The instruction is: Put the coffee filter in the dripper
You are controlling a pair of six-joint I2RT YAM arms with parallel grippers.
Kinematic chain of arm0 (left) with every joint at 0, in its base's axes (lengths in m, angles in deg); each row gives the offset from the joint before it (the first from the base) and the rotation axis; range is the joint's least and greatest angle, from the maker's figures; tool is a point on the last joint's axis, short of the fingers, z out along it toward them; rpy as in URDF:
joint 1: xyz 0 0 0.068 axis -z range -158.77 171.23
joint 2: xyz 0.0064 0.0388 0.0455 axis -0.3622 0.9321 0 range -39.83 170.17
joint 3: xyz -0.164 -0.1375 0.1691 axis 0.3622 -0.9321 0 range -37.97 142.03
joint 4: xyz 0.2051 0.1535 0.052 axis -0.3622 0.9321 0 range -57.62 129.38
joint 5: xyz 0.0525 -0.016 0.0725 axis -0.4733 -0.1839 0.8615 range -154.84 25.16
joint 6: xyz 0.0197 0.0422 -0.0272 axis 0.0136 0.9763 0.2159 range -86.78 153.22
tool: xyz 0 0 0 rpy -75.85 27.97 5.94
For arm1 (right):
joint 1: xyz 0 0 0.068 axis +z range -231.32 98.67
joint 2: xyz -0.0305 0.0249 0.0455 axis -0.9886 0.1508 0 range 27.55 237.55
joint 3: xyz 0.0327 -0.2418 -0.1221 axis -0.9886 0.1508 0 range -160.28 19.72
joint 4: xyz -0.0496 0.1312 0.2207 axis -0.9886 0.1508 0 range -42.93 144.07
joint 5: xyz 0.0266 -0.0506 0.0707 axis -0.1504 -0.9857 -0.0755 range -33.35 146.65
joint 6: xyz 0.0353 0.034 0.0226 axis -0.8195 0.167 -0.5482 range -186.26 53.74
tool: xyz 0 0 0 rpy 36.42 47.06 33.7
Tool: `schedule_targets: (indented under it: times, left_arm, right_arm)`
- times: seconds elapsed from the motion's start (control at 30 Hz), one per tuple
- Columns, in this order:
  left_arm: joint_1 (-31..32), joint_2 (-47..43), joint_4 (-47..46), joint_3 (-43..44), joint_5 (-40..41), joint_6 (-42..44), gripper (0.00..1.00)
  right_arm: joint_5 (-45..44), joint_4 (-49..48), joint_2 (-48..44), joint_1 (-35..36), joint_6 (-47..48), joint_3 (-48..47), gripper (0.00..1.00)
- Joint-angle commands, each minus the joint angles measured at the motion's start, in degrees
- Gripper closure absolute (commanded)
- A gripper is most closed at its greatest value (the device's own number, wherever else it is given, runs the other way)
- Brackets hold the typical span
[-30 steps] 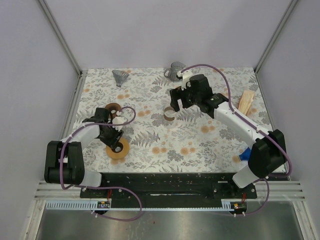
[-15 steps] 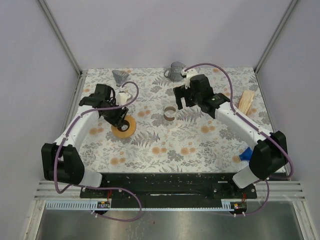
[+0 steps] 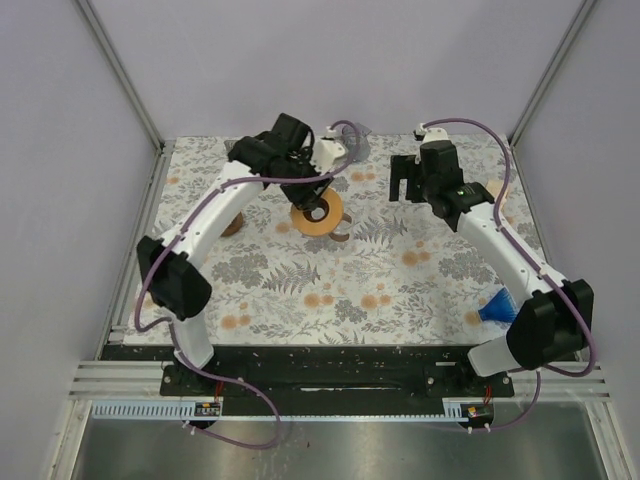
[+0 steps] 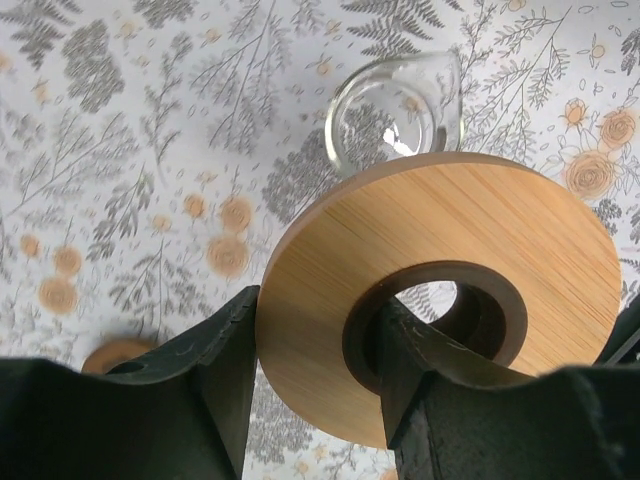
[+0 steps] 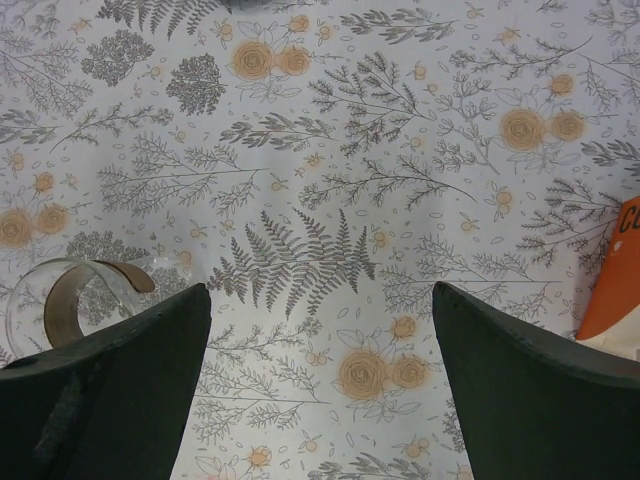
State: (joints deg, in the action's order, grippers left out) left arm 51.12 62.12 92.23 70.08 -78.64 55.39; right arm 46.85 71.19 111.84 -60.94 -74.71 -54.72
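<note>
The left end effector (image 4: 320, 335) grips a wooden ring (image 4: 480, 230), a flat bamboo-coloured disc with a dark-edged round hole. 1 finger presses against the outer rim and the other comes up through the hole, so the band of wood is pinched between them. The ring is held tilted and clear of the desk (image 3: 300, 290). In the left wrist view its far edge overlaps a clear glass vessel (image 4: 390, 115) standing on the floral cover below.

From above, the left arm is extended to the middle of the far half of the desk. The ring there covers most of the glass vessel, and only a curved brown band shows past the ring's near right edge. Whether ring and vessel touch cannot be told.

The right end effector (image 3: 405, 178) is spread wide with nothing between its 2 fingers. It hangs over the far right part of the desk, well apart from the ring. Its wrist camera looks down on the fern-and-flower pattern. The glass vessel and its brown inner band sit at the lower left beside 1 finger, and an orange packet (image 5: 615, 265) is cut off by the right edge.

The coffee filter cannot be picked out for certain in any of these views, and neither end effector holds it.

A small blue item (image 3: 497, 308) lies near the right arm's base link. A brown round piece (image 3: 232, 222) shows partly under the left arm.
</note>
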Motion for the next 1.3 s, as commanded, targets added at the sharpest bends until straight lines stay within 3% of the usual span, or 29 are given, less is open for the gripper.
schedule_targets:
  times: [0.0,0.23,0.93,1.03,1.27]
  left_arm:
    - [3.6,8.4,2.7,9.1,5.8,-1.5,1.00]
    - [5.1,17.1,4.5,19.8,6.9,-1.7,1.00]
    - [6.9,24.7,1.7,21.1,8.7,-1.7,0.99]
    - [7.1,24.7,1.3,20.9,7.0,-1.7,0.86]
    - [7.6,23.8,1.3,19.8,6.9,-1.2,0.38]
  right_arm:
    - [-2.9,-0.1,-5.2,-0.8,-0.9,1.4,0.01]
    - [-2.3,-0.6,-6.6,-0.8,-0.3,3.1,0.01]
    - [-0.3,-1.2,-8.6,-0.8,0.3,4.6,0.01]
    - [-0.2,-1.3,-8.8,-0.8,0.3,4.6,0.00]
    - [-1.5,0.1,-9.1,-0.9,-0.4,4.0,0.01]
